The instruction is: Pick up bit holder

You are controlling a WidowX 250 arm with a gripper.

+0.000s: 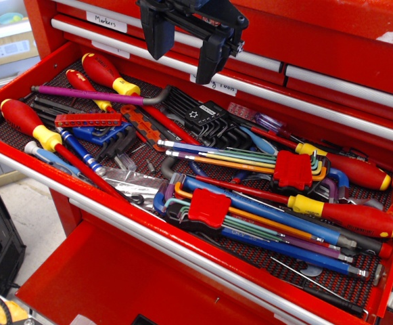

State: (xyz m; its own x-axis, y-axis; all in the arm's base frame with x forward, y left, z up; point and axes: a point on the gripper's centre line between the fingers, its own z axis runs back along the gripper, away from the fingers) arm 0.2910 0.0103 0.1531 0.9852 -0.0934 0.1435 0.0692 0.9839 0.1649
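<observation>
The bit holder (88,120) is a narrow flat red strip with a row of small silvery bits. It lies in the left part of the open red drawer (149,233), resting on a blue plastic block (105,134). My gripper (184,53) is black and hangs open and empty above the drawer's back edge. It is up and to the right of the bit holder, well apart from it.
Red-and-yellow screwdrivers (27,122) (108,74) lie around the bit holder. A purple hex key (101,96) lies just behind it. Two red clips (292,169) (208,206) bundle coloured hex keys at centre right. Black hex keys (199,118) lie mid-drawer. Closed drawers (318,68) stand behind.
</observation>
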